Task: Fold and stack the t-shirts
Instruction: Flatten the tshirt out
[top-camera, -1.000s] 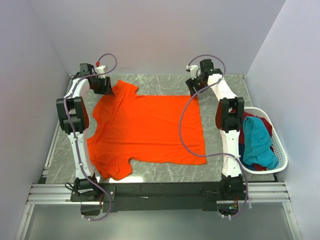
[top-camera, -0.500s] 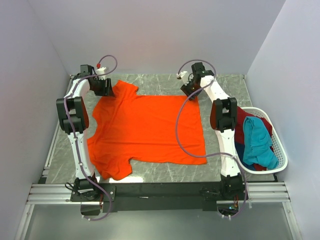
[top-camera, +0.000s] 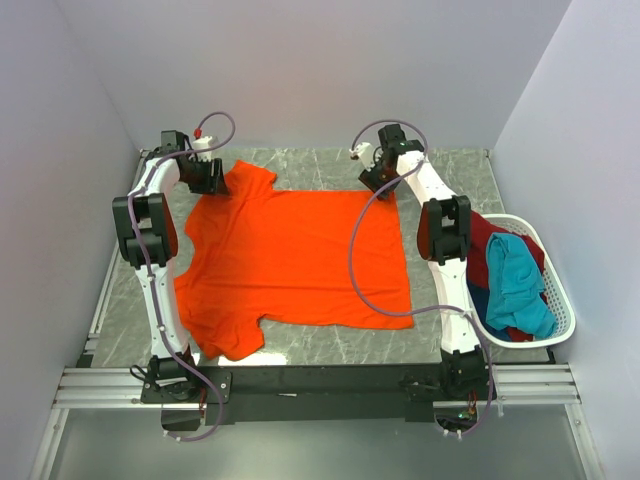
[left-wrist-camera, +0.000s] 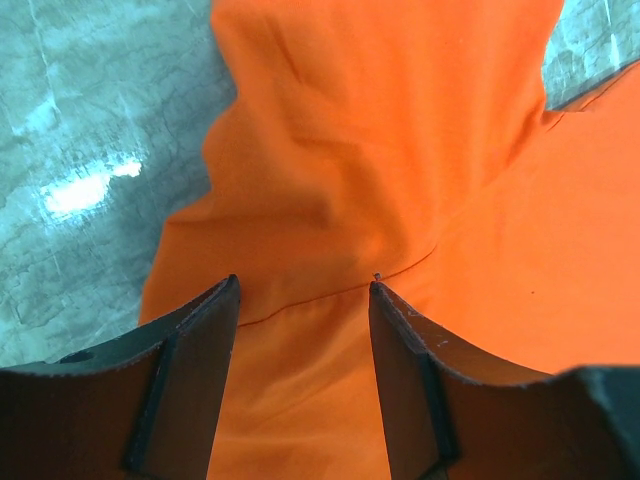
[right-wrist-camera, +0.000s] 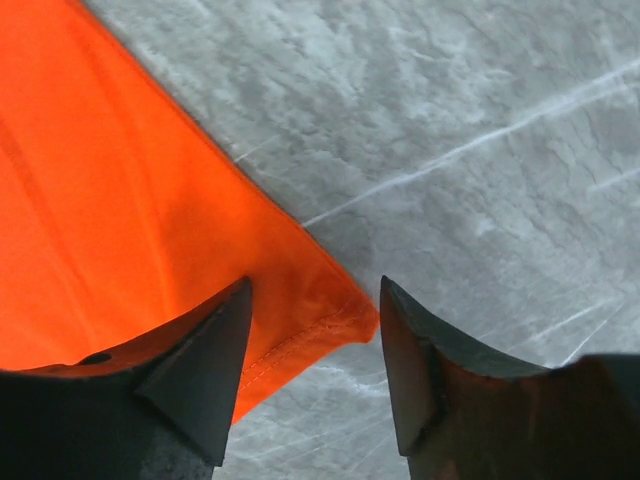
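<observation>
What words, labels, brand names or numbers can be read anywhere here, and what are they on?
No text can be read in any view.
orange t-shirt: plain cloth, no print or tag showing.
white basket and teal t-shirt in it: no lettering visible.
left arm and right arm: any markings are too small to read.

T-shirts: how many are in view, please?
4: the orange shirt flat on the table; teal shirt, dark red shirt and blue shirt in the basket, where others may hide.
</observation>
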